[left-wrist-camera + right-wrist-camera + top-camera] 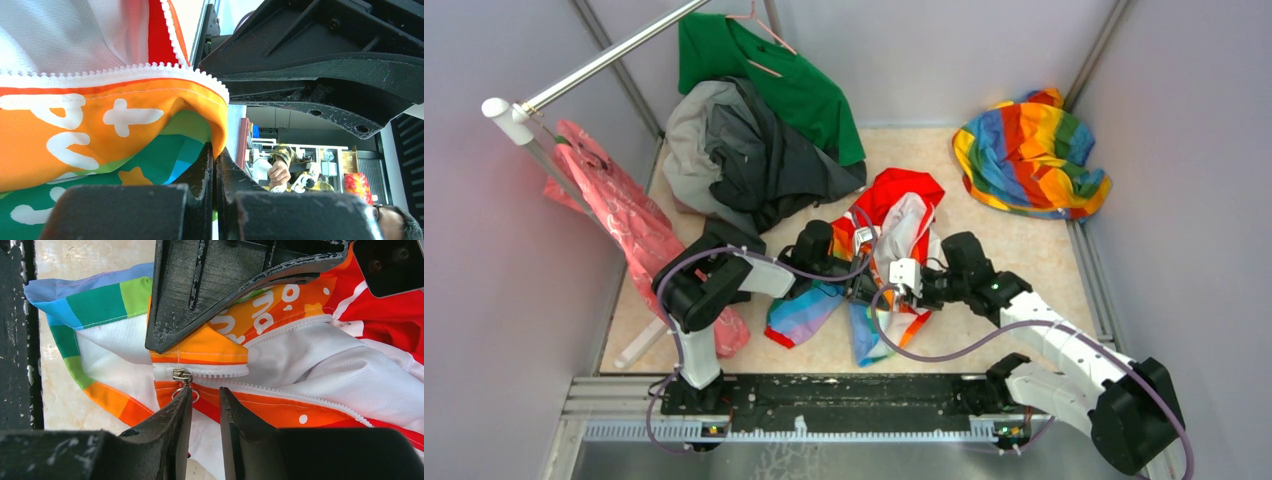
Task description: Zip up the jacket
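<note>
The jacket [894,225] lies open on the floor in the middle, red hood at the far end. My left gripper [856,285] is shut on the orange hem corner beside the white zipper teeth [150,70]; the wrist view shows the cloth pinched between its jaws [216,152]. My right gripper [904,293] is just to the right of it, jaws a little apart and empty [205,390]. The metal zipper slider [182,375] sits at the hem end. Its ring pull is at the tip of my right gripper's left finger [175,415], not between the jaws.
An all-rainbow cloth [1029,155] lies at the back right. A dark grey garment [764,160] and a green shirt [769,75] are piled at the back left. A pink bag [624,215] hangs by the rail [594,65]. Walls enclose the floor.
</note>
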